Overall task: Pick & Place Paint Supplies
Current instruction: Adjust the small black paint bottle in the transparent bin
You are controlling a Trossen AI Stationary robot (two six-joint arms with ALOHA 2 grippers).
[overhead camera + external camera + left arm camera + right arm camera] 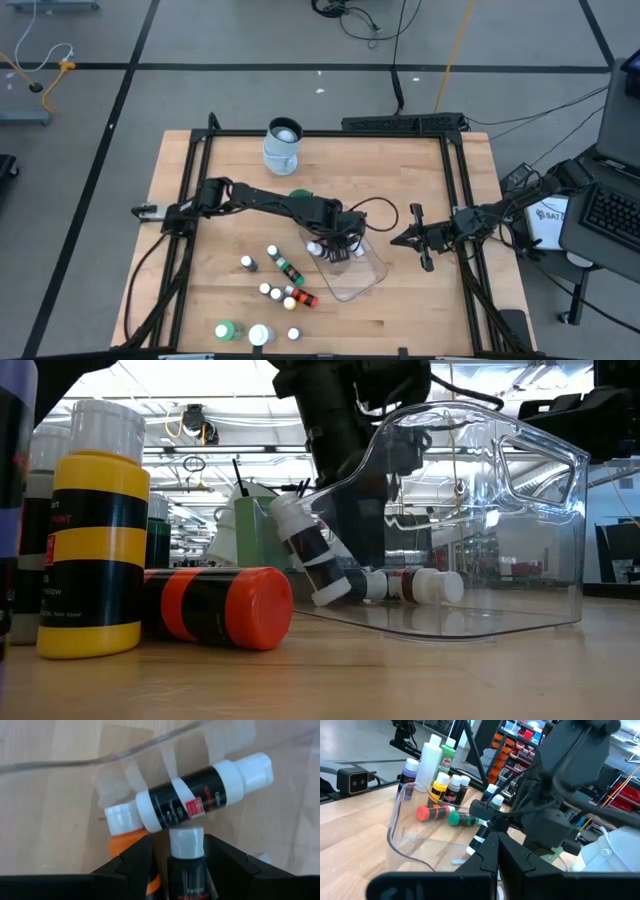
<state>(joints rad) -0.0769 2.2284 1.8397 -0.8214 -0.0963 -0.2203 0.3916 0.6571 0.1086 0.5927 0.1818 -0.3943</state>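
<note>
the left tool (338, 245) is held over the clear plastic tub (368, 272) near the middle of the tabletop (420, 180). its fingers (131, 862) are partly spread around a black paint bottle (186, 865) with a white cap, which is not yet gripped between them. just past that cap, a white bottle with a black band (202, 792) is seen lying crosswise inside the tub, and an orange bottle (125, 837) lies beside it.

in the low view the tub sits flat on the tabletop, a white and black bottle (310, 555) leans against its wall, and 2 more bottles (420, 585) lie on its floor.

the right tool (405, 240) is parked just beyond the tub's right side, its fingers (487, 857) pressed together with nothing between them.

outside the tub, a loose group of small bottles (280, 280) is scattered on the tabletop toward the front, among them a yellow one (95, 550) standing upright and an orange one (220, 607) on its side. a larger green bottle (225, 330) and a white jar (259, 335) stand at the front edge. a pale jug (283, 143) stands near the back edge.
</note>
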